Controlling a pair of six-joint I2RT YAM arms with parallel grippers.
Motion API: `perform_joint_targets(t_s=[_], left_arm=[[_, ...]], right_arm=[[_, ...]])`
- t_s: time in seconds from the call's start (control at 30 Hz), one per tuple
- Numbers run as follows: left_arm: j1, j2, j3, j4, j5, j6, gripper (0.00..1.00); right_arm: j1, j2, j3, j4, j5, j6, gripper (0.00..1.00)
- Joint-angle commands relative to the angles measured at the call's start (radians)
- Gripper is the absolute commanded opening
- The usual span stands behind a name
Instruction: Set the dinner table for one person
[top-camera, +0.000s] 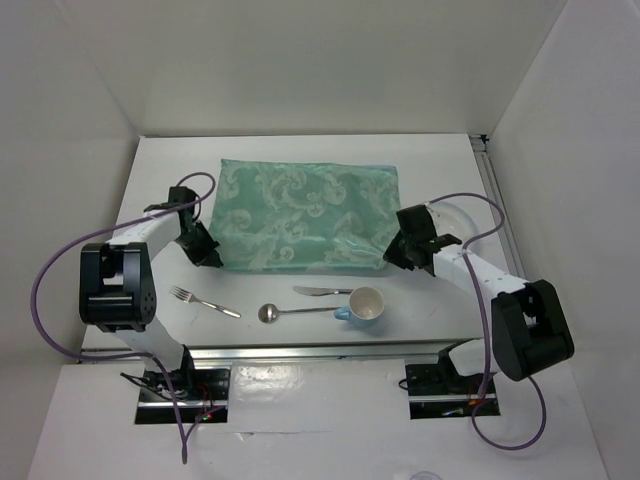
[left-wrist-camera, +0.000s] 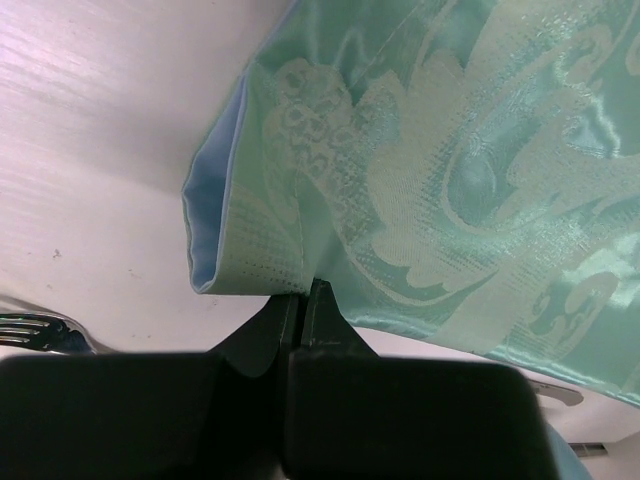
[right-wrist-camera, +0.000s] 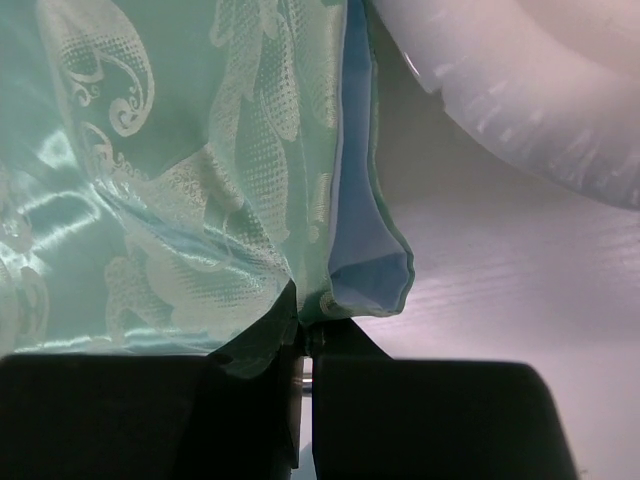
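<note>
- My left pincer (left-wrist-camera: 303, 295) is clamped shut on the near left corner of the teal patterned cloth placemat (left-wrist-camera: 450, 180), with nothing but cloth between the jaws
- That corner is raised off the surface and curled over, so its pale blue underside shows
- My right pincer (right-wrist-camera: 305, 320) is pressed tight on the near right corner of the same cloth, which folds up and shows the same blue lining
- The large flat matte white dinner table (top-camera: 300, 150) stretches ahead of my bases, and the placemat lies spread across its middle between my two arms
- A round white plate (right-wrist-camera: 520, 80) sits just beside the cloth's right edge, partly hidden behind my right arm in the top view
- Along the near side by the metal rail (top-camera: 300, 350) lie a silver metal fork (top-camera: 205, 301), a silver metal spoon (top-camera: 295, 312) and a cream cup with a blue handle (top-camera: 365, 306)
- A silver table knife (top-camera: 322, 291) lies between the spoon and the cloth's near edge
</note>
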Motion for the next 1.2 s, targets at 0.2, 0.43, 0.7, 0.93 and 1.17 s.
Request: perform_joint_targets(t_s=[0.2, 0.43, 0.7, 0.93, 1.17], left_arm=[[-0.009, -0.075, -0.023, -0.021, -0.045, 0.036, 0.0], [-0.027, -0.118, -0.043, -0.042, -0.045, 0.045, 0.53], [-0.027, -0.232, 0.028, -0.119, -0.055, 0.056, 0.81], [-0.062, -0.325, 0.136, -0.159, -0.108, 0.074, 0.7], [-0.128, -0.316, 0.181, -0.15, -0.082, 0.083, 0.72]], right_arm=[[0.001, -0.03, -0.024, -0.044, 0.056, 0.013, 0.02], [0.001, -0.051, -0.014, -0.074, 0.078, 0.013, 0.21], [-0.037, -0.155, 0.109, -0.212, 0.102, -0.038, 0.85], [-0.256, -0.189, 0.16, -0.344, 0.067, -0.092, 0.99], [-0.519, -0.172, 0.069, -0.193, -0.094, -0.092, 0.97]])
